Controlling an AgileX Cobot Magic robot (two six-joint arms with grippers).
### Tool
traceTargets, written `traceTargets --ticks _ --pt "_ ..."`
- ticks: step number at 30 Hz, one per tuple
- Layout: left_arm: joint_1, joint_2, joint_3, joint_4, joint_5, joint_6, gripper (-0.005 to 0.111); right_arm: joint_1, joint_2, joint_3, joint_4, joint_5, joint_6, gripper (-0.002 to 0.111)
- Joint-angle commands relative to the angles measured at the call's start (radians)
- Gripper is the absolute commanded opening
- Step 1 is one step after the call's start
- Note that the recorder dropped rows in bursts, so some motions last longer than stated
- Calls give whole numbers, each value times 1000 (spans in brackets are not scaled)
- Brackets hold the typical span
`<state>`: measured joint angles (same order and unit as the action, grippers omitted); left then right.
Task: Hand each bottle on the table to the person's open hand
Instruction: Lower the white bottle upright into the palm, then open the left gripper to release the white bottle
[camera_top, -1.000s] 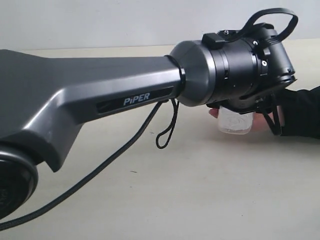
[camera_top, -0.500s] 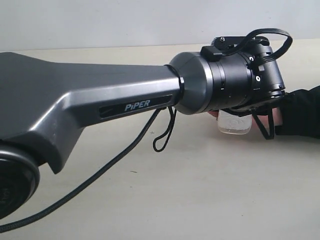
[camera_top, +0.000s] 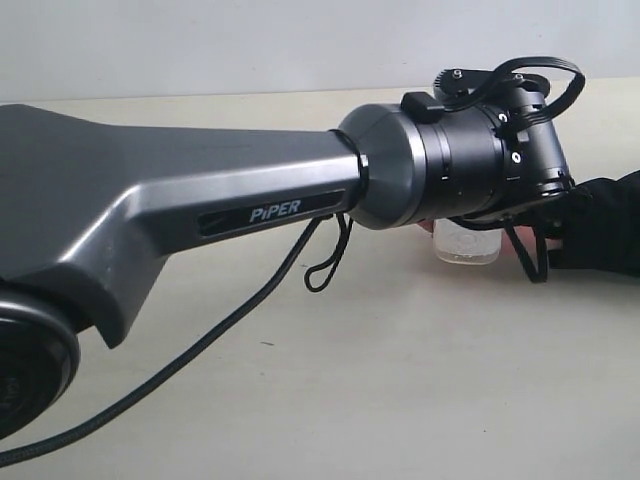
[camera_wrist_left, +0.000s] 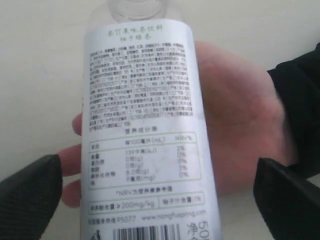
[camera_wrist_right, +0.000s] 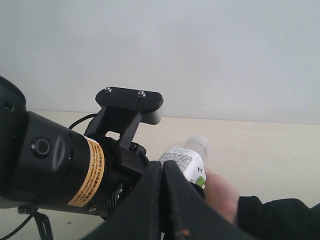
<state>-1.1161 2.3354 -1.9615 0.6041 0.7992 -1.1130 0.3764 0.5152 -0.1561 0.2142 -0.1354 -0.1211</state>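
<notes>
A clear bottle with a white label (camera_wrist_left: 145, 125) lies across the person's open palm (camera_wrist_left: 240, 110). In the left wrist view my left gripper (camera_wrist_left: 157, 170) is open, its dark fingers (camera_wrist_left: 30, 195) standing clear of the bottle on both sides. In the exterior view my left arm's wrist (camera_top: 490, 150) covers the jaws, and only the bottle's clear end (camera_top: 466, 245) shows below it, by the hand's black sleeve (camera_top: 600, 225). The right wrist view shows my right gripper (camera_wrist_right: 163, 170) shut on nothing, in front of the bottle (camera_wrist_right: 187, 160) and hand (camera_wrist_right: 220, 195). No other bottles are in view.
My left arm (camera_top: 200, 210) stretches across the pale beige table (camera_top: 400, 380) from the left, with a black cable (camera_top: 200, 345) hanging under it. A pale wall (camera_wrist_right: 200, 50) rises behind the table.
My left wrist has drawn back a little to the left. The bottle has stayed on the person's hand.
</notes>
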Motion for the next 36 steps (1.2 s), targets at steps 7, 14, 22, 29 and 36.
traceTargets --ticks 7,14,22,29,36 --pt "-1 -47 4 15 39 135 105 -4 -3 4 -5 -6 -1 0" --pt "-2 -99 4 -3 142 266 103 -4 -3 4 -5 -6 -1 0" --pt "0 -233 162 55 149 326 103 -4 -3 4 -5 -6 -1 0" --pt "3 -451 472 99 -66 316 103 -4 -3 4 -5 -6 -1 0" --pt "90 -773 856 99 -421 261 103 -4 -3 4 -5 -6 -1 0"
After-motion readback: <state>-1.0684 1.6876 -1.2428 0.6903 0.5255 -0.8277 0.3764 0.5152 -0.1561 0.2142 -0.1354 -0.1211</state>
